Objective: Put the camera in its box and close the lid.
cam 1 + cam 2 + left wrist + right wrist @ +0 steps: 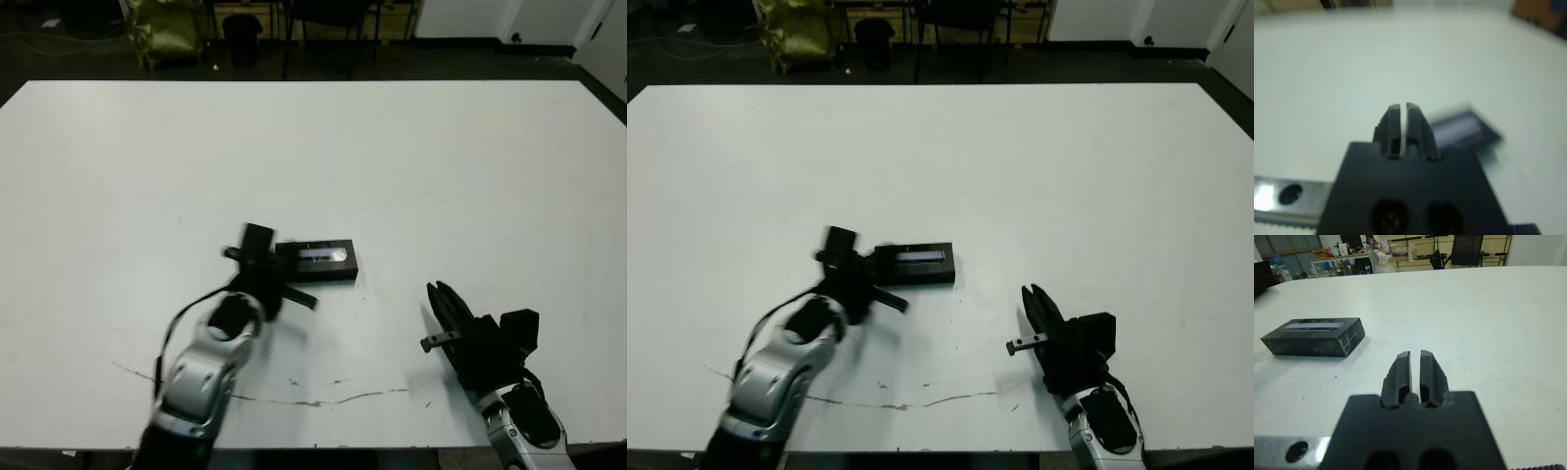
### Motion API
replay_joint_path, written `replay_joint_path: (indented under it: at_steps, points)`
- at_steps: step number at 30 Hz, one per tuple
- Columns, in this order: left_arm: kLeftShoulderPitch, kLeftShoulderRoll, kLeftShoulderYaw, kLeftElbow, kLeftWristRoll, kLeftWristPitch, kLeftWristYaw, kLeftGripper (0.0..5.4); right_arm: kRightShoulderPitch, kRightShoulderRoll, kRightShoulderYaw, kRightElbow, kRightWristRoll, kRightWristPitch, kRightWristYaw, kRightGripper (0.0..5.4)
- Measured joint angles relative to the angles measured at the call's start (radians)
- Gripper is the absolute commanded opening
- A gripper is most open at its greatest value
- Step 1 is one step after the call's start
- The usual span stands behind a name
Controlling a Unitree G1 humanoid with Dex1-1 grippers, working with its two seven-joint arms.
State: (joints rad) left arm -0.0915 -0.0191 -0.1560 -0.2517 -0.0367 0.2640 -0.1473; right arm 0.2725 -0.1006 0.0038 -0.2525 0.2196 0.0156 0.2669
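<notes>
I judge the lid [1312,326] seated on the box [1308,343]; both jaws narrow, empty. Next: retract the left gripper [1400,128] toward 7 o'clock.

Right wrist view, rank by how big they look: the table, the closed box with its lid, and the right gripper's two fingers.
1. The table, filling most of the view.
2. and 3. Unsure: the box with the lid on it and the right gripper fingers cover similar areas, and the fingers sit much nearer the camera, so they are not truly comparable.
</notes>
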Motion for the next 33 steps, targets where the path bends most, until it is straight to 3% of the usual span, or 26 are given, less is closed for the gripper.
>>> replay_joint_path:
  at_steps: [4,12,17,25,33]
  points:
    - [-0.001,0.055,0.111,-0.014,-0.024,-0.262,-0.019,0.02,-0.027,-0.002,-0.022,-0.022,0.0,0.004,-0.018,0.0]
    - [0.001,0.119,0.313,-0.001,-0.111,-0.431,-0.011,0.02,-0.128,-0.014,-0.085,-0.061,0.008,0.003,-0.045,0.0]
    - [0.031,0.12,0.324,0.089,-0.132,-0.406,-0.015,0.02,-0.189,-0.012,-0.102,-0.054,-0.022,0.003,-0.103,0.0]
    - [0.029,0.111,0.318,0.242,-0.163,-0.334,-0.024,0.02,-0.26,0.035,-0.098,-0.094,-0.079,0.083,-0.24,0.0]
    - [0.023,0.099,0.3,0.238,-0.16,-0.275,-0.002,0.02,-0.346,0.041,-0.08,-0.097,-0.13,0.17,-0.294,0.0]
